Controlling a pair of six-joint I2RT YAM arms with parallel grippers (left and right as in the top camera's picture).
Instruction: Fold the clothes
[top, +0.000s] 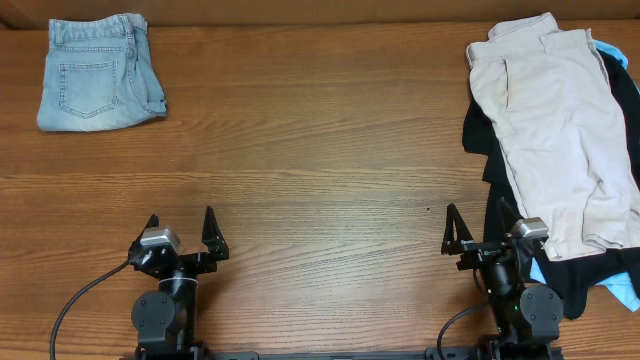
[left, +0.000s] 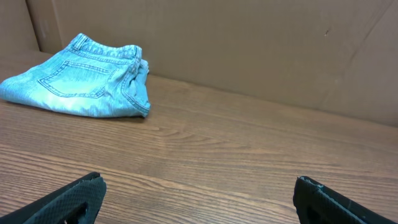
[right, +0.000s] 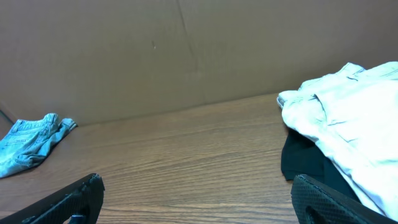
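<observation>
Far left, folded denim shorts (top: 98, 72) lie flat on the surface (top: 320, 150). Near the front, the left fingers (left: 68, 202) stand apart and empty, as do the right fingers (right: 329, 199). Far right, the khaki shorts (top: 555, 120) sprawl over a black garment (top: 478, 130) and a light-blue garment (top: 622, 290). The khaki shorts look light, soft and floppy. Their stiffer waistband corners seem the best hold. No container shows.

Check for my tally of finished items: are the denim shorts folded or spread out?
Folded: the denim shorts lie as a compact rectangle, back pocket up, layers doubled along one edge.
</observation>
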